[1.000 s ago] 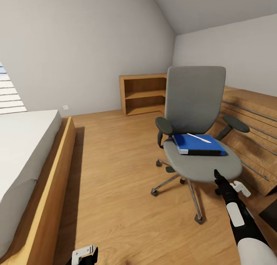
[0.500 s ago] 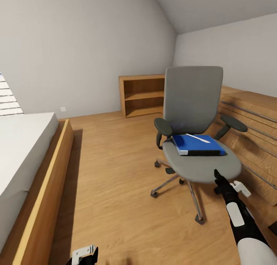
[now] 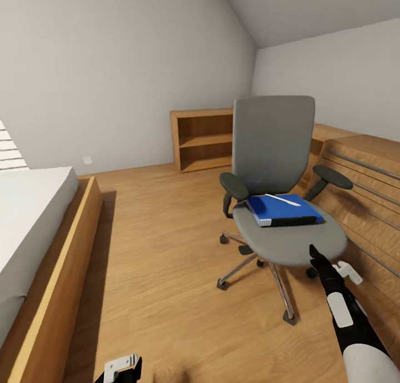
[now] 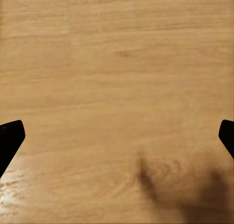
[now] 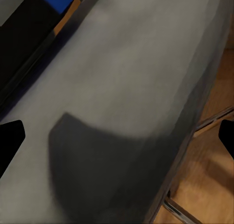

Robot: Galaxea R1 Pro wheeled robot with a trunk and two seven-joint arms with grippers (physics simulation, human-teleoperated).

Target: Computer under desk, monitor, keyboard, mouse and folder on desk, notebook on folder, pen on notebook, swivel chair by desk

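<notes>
Two grippers to call, and I'm starting with my right gripper (image 3: 314, 253): it hangs just at the front edge of the swivel chair (image 3: 280, 205) seat, released, fingertips spread wide at either side of the right wrist view with grey upholstery between them and nothing held. My left gripper (image 4: 117, 136) is low over the wooden floor (image 3: 166, 250), also released, black tips well apart with bare planks between them.

Moving outward, the seat is doing the holding here: the folder (image 3: 284, 210) lies flat on it, bright blue with white page edges, and the pen (image 3: 282, 199) rests across its top. A corner of that blue shows in the right wrist view too. I can't read any writing on the cover.

Around it, a wooden slatted unit (image 3: 361, 194) stands just beside the chair on my right, crowding the armrest. An open wooden bookshelf (image 3: 203, 139) sits against the far wall, shelves bare as far as I see. The bed (image 3: 39, 244) with its wooden frame runs along my left.
</notes>
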